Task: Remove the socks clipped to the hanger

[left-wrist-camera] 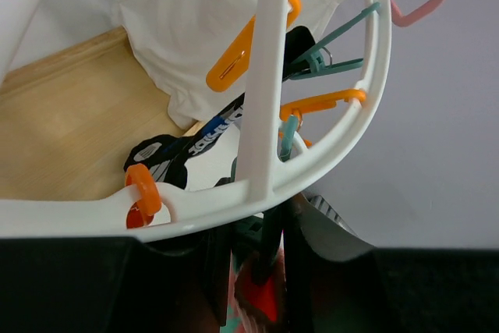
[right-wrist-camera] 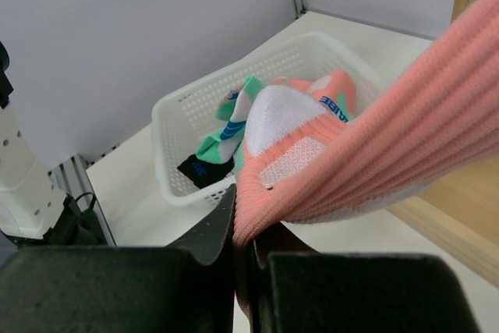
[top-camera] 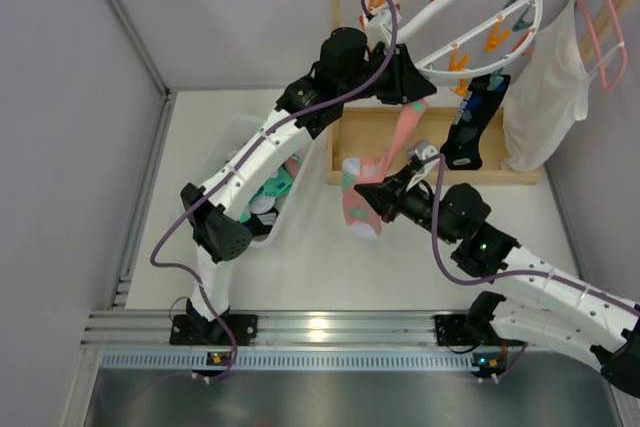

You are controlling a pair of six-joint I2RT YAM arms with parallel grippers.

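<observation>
left gripper (top-camera: 412,87): narrow around a teal clip (left-wrist-camera: 251,232) under the hanger (top-camera: 470,22) rim, grip unclear | right gripper (top-camera: 368,190): pinches pink sock (top-camera: 358,212) hanging from that rim | black sock (top-camera: 470,132): clipped alongside

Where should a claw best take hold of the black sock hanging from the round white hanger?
Grip the black fabric sock at its free lower end, probably from the near side: that end hangs loose, and a white cloth garment hangs close beside.
</observation>
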